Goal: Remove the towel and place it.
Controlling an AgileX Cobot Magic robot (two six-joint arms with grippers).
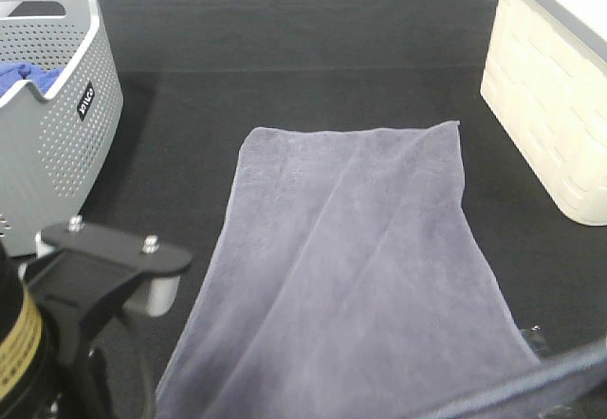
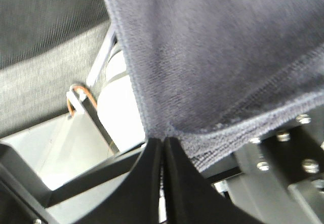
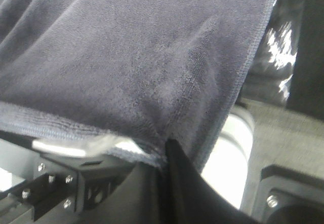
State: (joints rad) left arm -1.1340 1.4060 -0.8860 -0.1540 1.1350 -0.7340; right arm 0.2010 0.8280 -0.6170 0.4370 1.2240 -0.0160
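Observation:
The grey-lavender towel (image 1: pixel 360 258) lies stretched lengthwise over the black table, its far edge flat and its near end lifted toward the camera. In the left wrist view my left gripper (image 2: pixel 163 148) is shut on a near corner of the towel (image 2: pixel 217 57). In the right wrist view my right gripper (image 3: pixel 164 150) is shut on the other near corner of the towel (image 3: pixel 136 57). Both grippers sit below the exterior view's lower edge; only the left arm's body (image 1: pixel 85 286) shows there.
A grey perforated laundry basket (image 1: pixel 57 125) stands at the far left with a bright blue cloth (image 1: pixel 24 78) inside. A cream plastic bin (image 1: pixel 555 97) stands at the far right. Black table surface (image 1: pixel 303 49) extends behind the towel.

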